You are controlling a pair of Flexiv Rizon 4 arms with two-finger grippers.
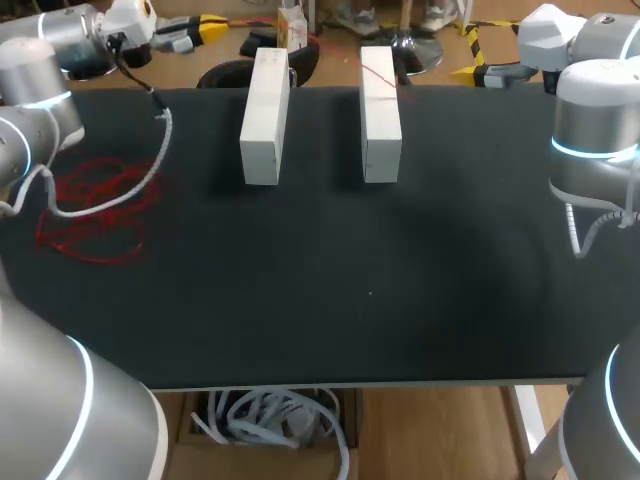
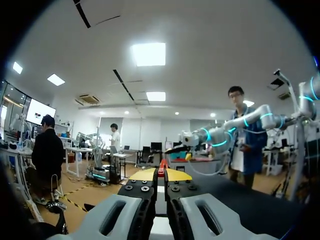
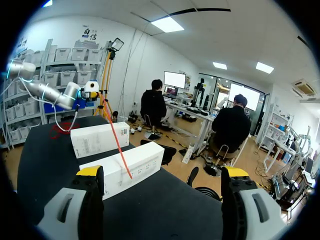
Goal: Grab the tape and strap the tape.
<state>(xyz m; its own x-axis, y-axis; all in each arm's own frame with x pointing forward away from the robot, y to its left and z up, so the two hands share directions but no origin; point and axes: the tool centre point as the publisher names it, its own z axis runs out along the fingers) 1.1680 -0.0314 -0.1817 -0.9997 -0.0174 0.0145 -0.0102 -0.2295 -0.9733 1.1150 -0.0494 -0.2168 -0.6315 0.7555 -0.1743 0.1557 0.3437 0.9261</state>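
While the left tool (image 2: 161, 174) keeps its yellow tips pressed together on one end of the thin red tape (image 3: 118, 144), the right tool (image 3: 162, 172) stands with its fingers spread wide and nothing between them. Both tools hang beyond the far edge of the dark tabletop (image 1: 370, 290), the left toward the far left corner and the right toward the far right corner.

From the left tool, the tape runs as one straight strand sloping down to the top face of the white rectangular box (image 1: 380, 120) nearer the right edge. It crosses that face obliquely near the far end. A second white rectangular box (image 1: 264, 120) lies parallel to it, nearer the left edge. The long axes of both boxes run from the far edge toward the near edge. A loose red tangle (image 1: 95, 215) lies flat near the left edge.

The box carrying the tape's lower end lies directly ahead of the right tool, so the right arm is judged the nearer one. The coming move probably requires its spread fingers to straddle the strand at that box.
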